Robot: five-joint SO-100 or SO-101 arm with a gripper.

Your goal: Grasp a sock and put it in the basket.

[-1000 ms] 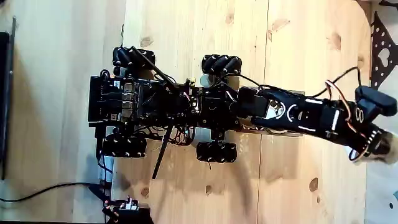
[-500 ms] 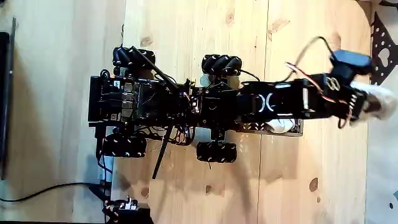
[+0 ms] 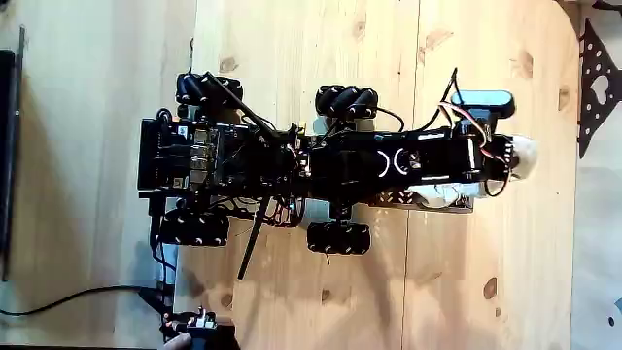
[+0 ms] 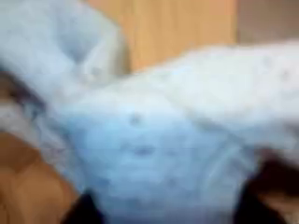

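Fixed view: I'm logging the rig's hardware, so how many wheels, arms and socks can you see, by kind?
Wheels: 4
Arm: 1
Sock, white, at the gripper end: 1
Sock, white, in the basket: 1
Total: 7

Arm pulls back toward the chassis (image 3: 224, 160); tool (image 3: 520, 158) with the sock (image 3: 525, 156) now sits just past the basket (image 3: 465, 201), no longer at the tabletop's right edge.
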